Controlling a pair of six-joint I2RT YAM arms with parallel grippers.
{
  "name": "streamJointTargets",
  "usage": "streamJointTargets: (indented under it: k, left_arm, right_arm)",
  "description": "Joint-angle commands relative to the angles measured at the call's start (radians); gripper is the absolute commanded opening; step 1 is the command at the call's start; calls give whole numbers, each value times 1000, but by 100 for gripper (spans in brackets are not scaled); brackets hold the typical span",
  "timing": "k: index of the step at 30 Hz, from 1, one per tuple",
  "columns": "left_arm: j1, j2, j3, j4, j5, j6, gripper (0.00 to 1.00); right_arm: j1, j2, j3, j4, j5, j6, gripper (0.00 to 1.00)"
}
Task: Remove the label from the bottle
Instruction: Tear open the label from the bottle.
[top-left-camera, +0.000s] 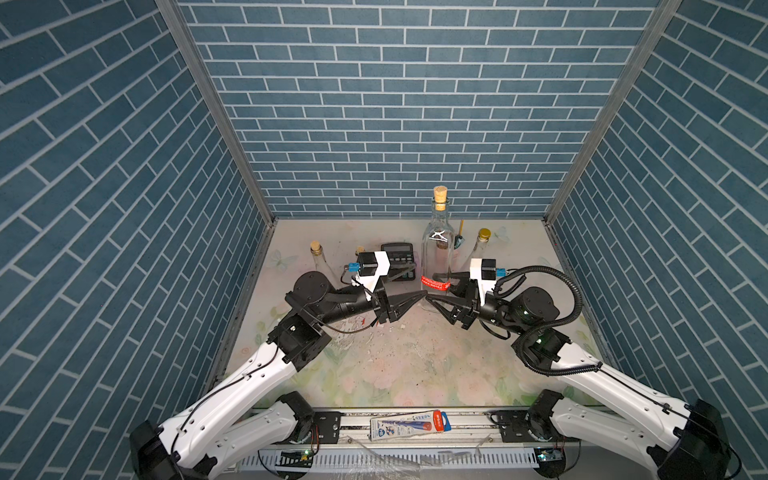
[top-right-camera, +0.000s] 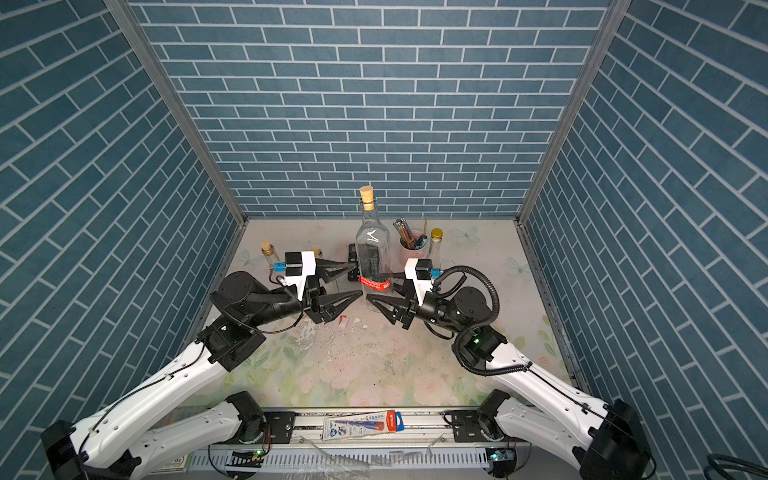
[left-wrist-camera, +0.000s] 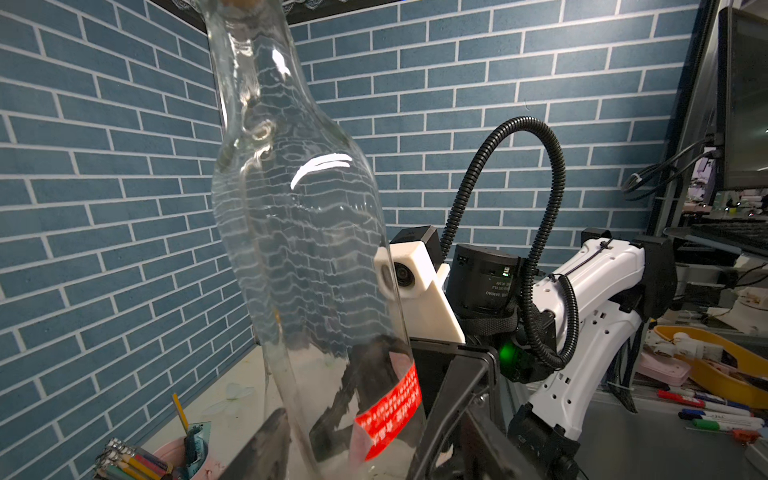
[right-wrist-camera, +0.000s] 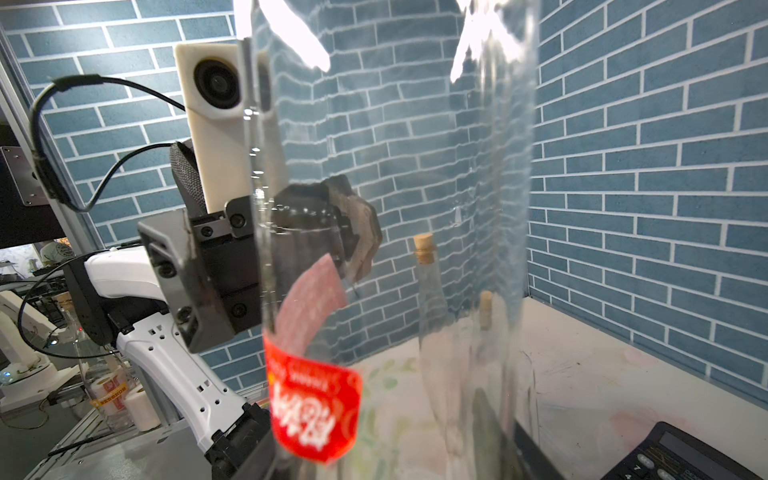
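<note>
Two grippers flank the upright corked bottle (top-left-camera: 436, 245) mid-table: left gripper (top-left-camera: 419, 279) at its nine o'clock, jaws astride the body, grip unclear; right gripper (top-left-camera: 430, 286) at three o'clock, clamping that body, where a red label (right-wrist-camera: 316, 399) clings, one end lifted.

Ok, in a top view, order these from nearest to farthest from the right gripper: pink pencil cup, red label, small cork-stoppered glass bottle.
1. The red label on the tall clear glass bottle, right at the right gripper.
2. The pink pencil cup, behind it towards the back wall.
3. The small cork-stoppered glass bottle, across the table beyond the left gripper.
</note>
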Motion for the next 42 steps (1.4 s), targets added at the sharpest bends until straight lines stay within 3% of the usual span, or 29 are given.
streamJointTargets:
  k: [1, 4, 8, 19, 30, 42]
  left_arm:
    - [-3, 7, 1, 4, 24, 4, 63]
    - [-4, 11, -3, 5, 12, 4, 61]
    - [-3, 22, 3, -5, 4, 9, 52]
    - [-3, 29, 19, -20, 2, 4, 15]
    - [-3, 24, 38, -52, -7, 21, 0]
    - [-4, -11, 17, -47, -6, 31, 0]
  right_arm:
    - [-5, -8, 53, 115, -24, 35, 0]
    - [-4, -3, 54, 126, -31, 40, 0]
    - [-4, 8, 52, 149, -38, 51, 0]
    - [-4, 38, 50, 170, -40, 54, 0]
    - [-3, 54, 55, 136, -45, 30, 0]
    - [-2, 42, 37, 88, 15, -11, 0]
